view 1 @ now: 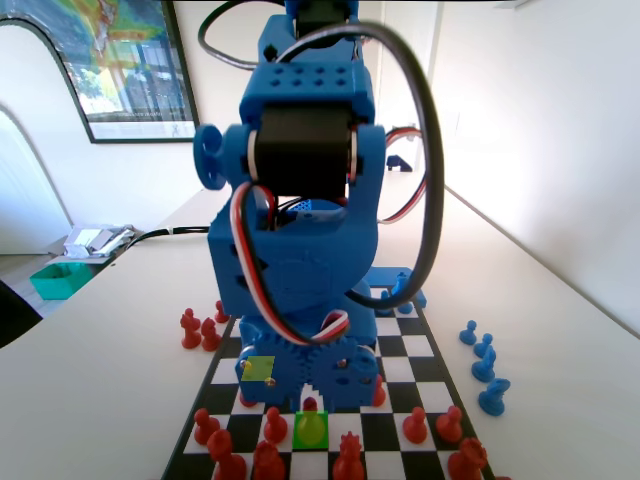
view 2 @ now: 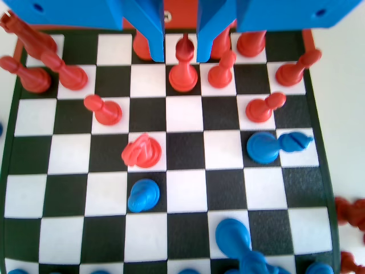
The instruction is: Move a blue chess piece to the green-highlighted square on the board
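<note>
The claw (view 2: pixel 180 48) was seen closed around a red pawn (view 2: pixel 183 71) (not blue!) near the board (view 2: pixel 188 188)'s far edge; wrong-piece grab was feared.

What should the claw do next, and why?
Probably lift the red pawn away with the claw. Its jaws are closed on either side of it, and it seems to stand on the green-highlighted square, so it likely must go before anything else can land there.
</note>
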`<control>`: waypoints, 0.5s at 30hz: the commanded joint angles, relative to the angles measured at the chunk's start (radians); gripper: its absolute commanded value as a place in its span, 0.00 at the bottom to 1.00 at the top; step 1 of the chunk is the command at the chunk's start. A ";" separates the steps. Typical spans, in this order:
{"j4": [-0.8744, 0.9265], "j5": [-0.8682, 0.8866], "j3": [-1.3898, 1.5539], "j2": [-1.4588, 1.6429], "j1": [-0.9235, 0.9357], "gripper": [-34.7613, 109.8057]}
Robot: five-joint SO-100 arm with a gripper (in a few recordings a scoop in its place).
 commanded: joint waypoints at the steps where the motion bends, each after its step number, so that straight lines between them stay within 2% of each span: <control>1: 0.006 -0.017 0.008 0.028 0.014 0.30; 15: -0.017 -0.029 -0.011 0.003 0.031 0.31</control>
